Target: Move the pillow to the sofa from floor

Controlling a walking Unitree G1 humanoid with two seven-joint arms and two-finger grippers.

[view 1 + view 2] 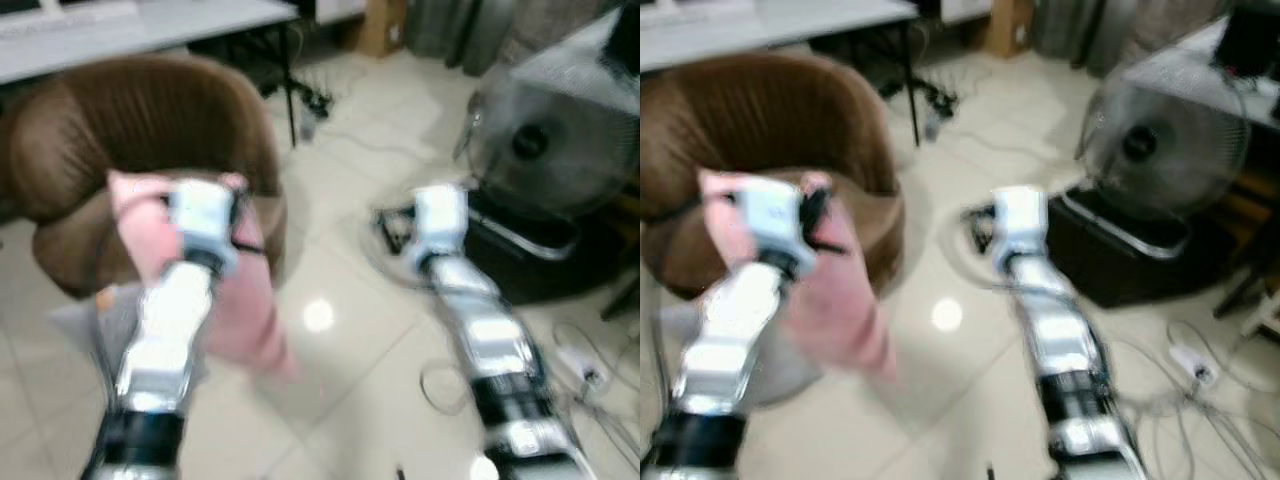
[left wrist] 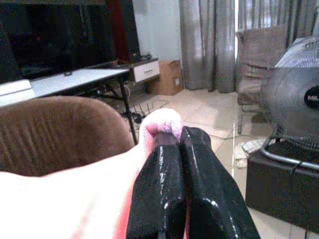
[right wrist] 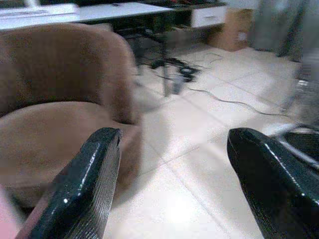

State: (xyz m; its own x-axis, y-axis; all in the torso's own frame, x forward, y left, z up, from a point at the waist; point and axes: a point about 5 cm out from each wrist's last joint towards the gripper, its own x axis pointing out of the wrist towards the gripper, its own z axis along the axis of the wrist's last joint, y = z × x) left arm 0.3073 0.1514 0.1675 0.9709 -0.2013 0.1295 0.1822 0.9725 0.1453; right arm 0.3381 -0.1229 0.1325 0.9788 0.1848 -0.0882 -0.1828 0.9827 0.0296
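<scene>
The two head views looked forward and down from above both silver arms, across pale floor tiles toward the brown sofa (image 1: 140,130) on the left and a standing fan (image 1: 555,140) on the right; they shared almost the same scene, slightly offset sideways, and were blurred. The left wrist view sat very close behind its closed black fingers (image 2: 167,199), facing the sofa, a white table (image 2: 75,79) and the fan. The right wrist view looked low between its parted fingers (image 3: 84,189) at the sofa and floor.
</scene>
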